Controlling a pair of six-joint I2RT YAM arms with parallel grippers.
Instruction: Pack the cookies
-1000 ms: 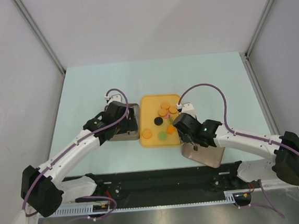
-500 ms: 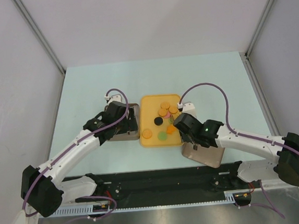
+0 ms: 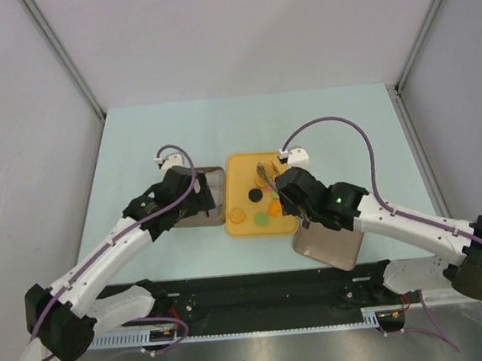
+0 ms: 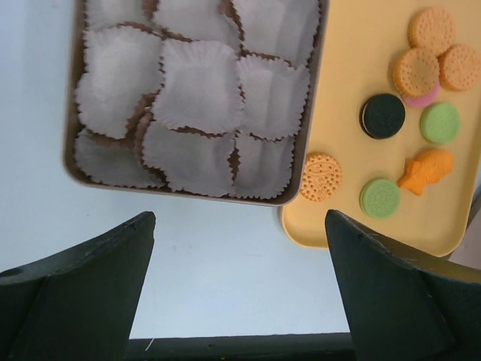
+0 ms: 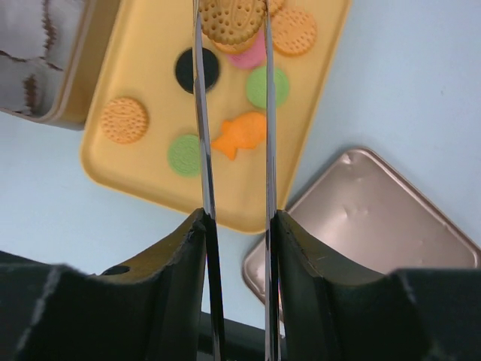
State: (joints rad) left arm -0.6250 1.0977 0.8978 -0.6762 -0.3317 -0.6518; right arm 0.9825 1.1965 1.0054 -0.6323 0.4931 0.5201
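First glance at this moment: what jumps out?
The right gripper pinches a round tan cookie between its long thin blades over the yellow tray at mid-table. Loose cookies lie on that tray, among them a black one and an orange fish-shaped one. Left of the tray, a brown tin is packed with white paper cups, and the open left gripper hangs by its near edge.

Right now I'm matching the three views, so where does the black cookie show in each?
Top external: black cookie near the picture's centre.
Left wrist: right of centre, upper half.
Right wrist: upper part, left of centre.
Shared landmark: the yellow tray beneath it.
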